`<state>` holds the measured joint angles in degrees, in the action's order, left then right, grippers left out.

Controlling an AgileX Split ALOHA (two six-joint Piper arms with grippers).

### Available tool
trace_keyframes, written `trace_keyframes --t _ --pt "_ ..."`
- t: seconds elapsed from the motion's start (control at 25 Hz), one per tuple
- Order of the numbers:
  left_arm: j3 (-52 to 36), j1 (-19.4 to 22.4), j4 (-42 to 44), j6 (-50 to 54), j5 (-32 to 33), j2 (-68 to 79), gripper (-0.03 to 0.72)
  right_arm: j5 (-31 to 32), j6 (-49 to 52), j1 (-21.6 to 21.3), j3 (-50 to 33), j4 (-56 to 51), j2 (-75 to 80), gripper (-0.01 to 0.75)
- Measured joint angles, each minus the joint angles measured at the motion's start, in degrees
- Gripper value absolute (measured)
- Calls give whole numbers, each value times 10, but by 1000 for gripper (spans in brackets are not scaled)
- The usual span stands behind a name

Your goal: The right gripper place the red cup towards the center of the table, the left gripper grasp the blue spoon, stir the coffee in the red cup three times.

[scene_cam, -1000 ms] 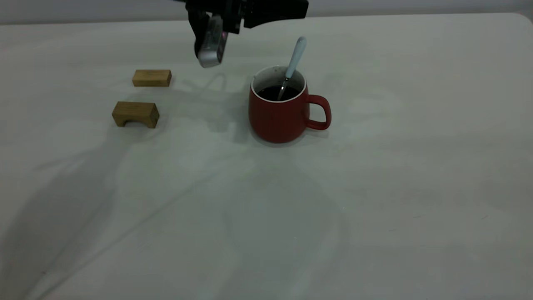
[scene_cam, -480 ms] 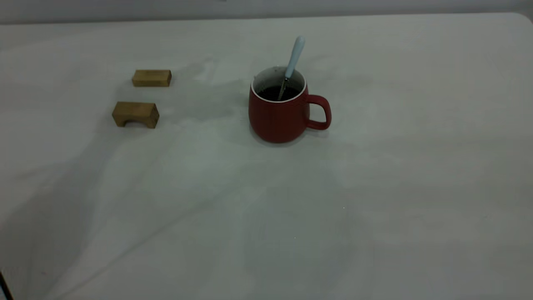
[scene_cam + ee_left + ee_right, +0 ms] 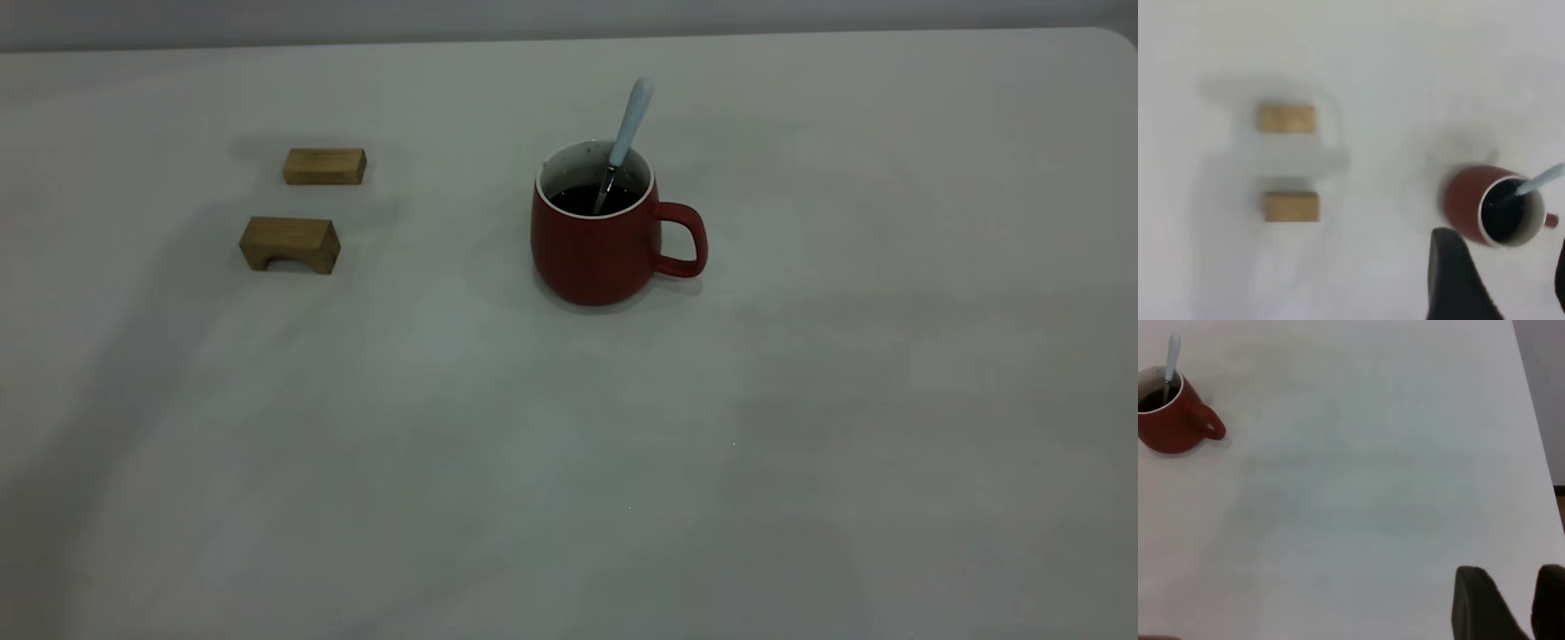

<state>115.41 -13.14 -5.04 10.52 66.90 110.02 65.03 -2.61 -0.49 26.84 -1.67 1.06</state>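
The red cup [image 3: 597, 240] was seen mid-table [image 3: 569, 462], the blue spoon [image 3: 628, 129] leaning inside it. The left gripper [image 3: 1501, 273], spread and empty, was nearer; the right gripper [image 3: 1511, 603], parted, was well apart.

Only the fingertips are showing. The left pincer [image 3: 1501, 280] is appearing as two matte black fingers [image 3: 1455, 280], smooth, the fuller one tapering to a rounded tip. The right pincer [image 3: 1511, 603] is showing two stubbier black fingers [image 3: 1478, 603] with blunt, rounded ends and no visible markings.
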Motion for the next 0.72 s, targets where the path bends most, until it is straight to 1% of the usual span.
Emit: trace_keyframes --t 0.08,0.2,0.44,0.64,0.72 --pt "-44 0 14 -17 0 -46 438 0 0 0 0 0 0 237" --pt "-147 0 37 -22 0 -131 438 0 0 0 0 0 0 237" --pt "-396 0 86 15 0 -333 438 0 0 0 0 0 0 237" --pt "-576 0 129 3 0 -524 438 0 0 0 0 0 0 237" --pt "-644 3 133 -7 0 -605 438 0 0 0 0 0 0 237"
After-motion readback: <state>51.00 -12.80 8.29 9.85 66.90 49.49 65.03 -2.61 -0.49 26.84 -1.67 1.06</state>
